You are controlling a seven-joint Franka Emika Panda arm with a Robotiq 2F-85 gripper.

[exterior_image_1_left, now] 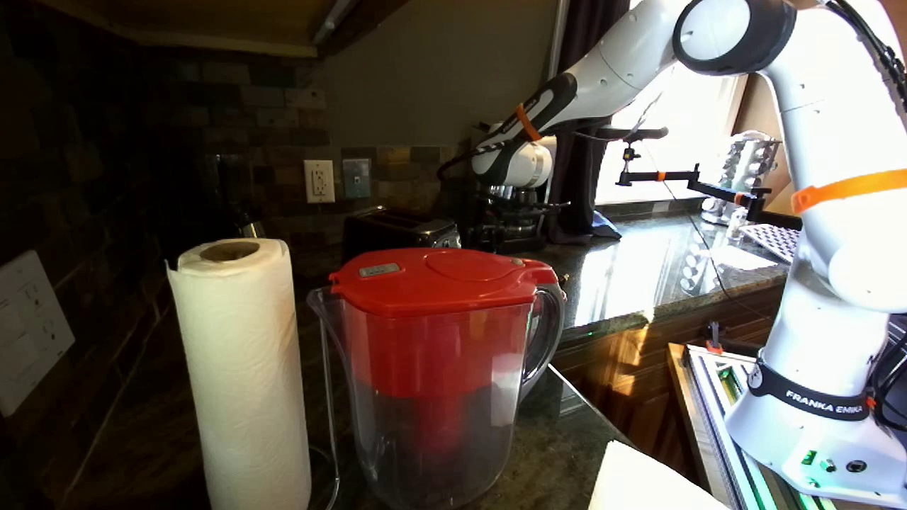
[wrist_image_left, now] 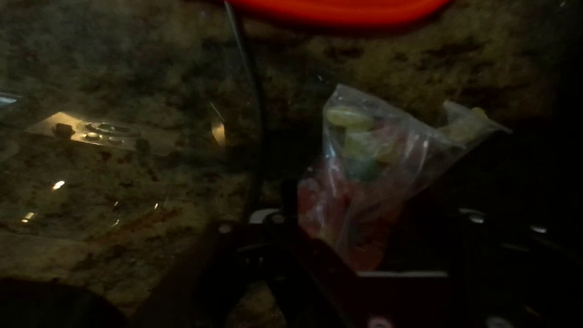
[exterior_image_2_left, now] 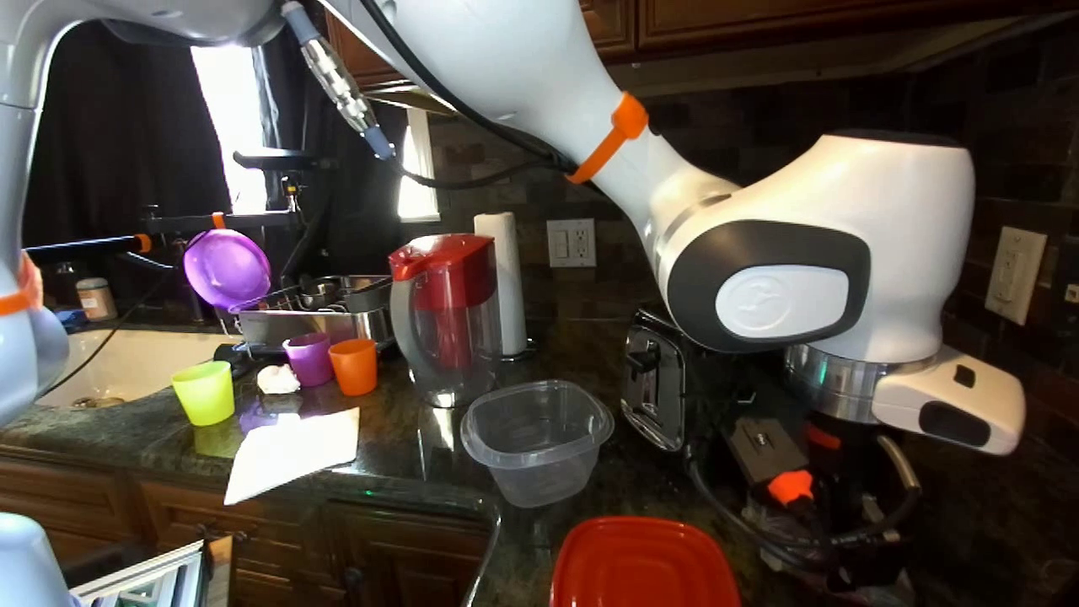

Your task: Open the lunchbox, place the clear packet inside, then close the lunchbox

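Lunchbox stands open on the counter, its red lid lying apart on the near side, leaving the mouth free for the clear packet. To the right, the packet shows between the fingers of the gripper, likely bound for the lunchbox; whether it is pinched there cannot be told.
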